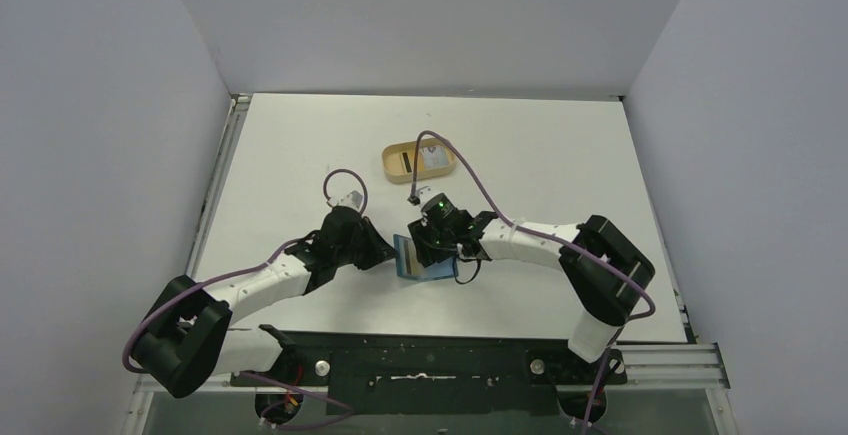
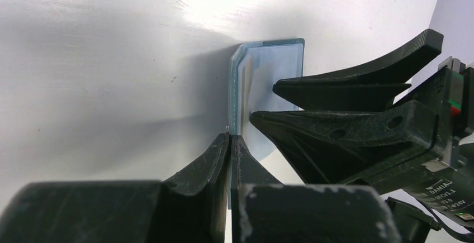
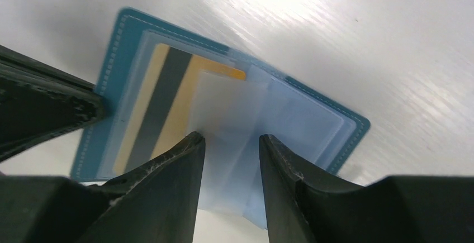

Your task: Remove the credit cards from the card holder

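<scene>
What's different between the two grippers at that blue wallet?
The left gripper is shut, pinching an edge of the card holder; the right gripper is open, fingers either side of a pale translucent flap. The left gripper meets the holder edge-on, the right gripper faces its open inside. Both are black, two-fingered.

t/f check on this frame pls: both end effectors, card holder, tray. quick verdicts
1. The left end effector is shut on an edge of the card holder. True.
2. The card holder lies folded shut. False: it is open, with its pale inner pockets showing.
3. A gold credit card with a dark stripe sits in one pocket. True.
4. The tan oval tray holds nothing. False: a whitish card lies in it.
5. The right end effector has its jaws pressed together. False: they stand apart, over the holder's pale sleeves.
</scene>
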Available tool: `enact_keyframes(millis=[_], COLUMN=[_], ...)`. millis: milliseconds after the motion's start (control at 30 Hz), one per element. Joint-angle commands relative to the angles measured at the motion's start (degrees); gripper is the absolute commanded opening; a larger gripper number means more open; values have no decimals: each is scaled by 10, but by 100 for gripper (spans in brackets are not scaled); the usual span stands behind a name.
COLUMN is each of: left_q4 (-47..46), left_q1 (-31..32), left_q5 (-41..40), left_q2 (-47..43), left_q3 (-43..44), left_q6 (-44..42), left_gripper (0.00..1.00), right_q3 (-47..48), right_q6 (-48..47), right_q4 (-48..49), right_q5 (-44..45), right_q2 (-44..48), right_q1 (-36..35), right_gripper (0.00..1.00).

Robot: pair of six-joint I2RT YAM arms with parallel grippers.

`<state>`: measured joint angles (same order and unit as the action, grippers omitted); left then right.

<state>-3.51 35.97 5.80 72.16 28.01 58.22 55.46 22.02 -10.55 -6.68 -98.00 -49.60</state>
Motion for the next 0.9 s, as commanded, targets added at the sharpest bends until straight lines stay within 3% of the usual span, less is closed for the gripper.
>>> enact_keyframes(millis=[0, 333, 567, 867], left_q4=[-15, -11, -24, -25], left_q1=[-2, -3, -4, -4], left_q5=[3, 2, 7, 12], left_q2=[-4, -4, 6, 16], left_q3=[17, 12, 6, 13], left_q6=[-6, -11, -8, -11], left_gripper=[0, 0, 0, 0], right_q3=[-3, -43, -47, 25], right_q6=[-30, -44, -64, -60], right_q4=[-47, -117, -127, -73], right_q5=[64, 131, 87, 54], right_q2=[47, 168, 225, 116], right_q1=[-1, 61, 79, -8], right_gripper=[41, 43, 44, 44])
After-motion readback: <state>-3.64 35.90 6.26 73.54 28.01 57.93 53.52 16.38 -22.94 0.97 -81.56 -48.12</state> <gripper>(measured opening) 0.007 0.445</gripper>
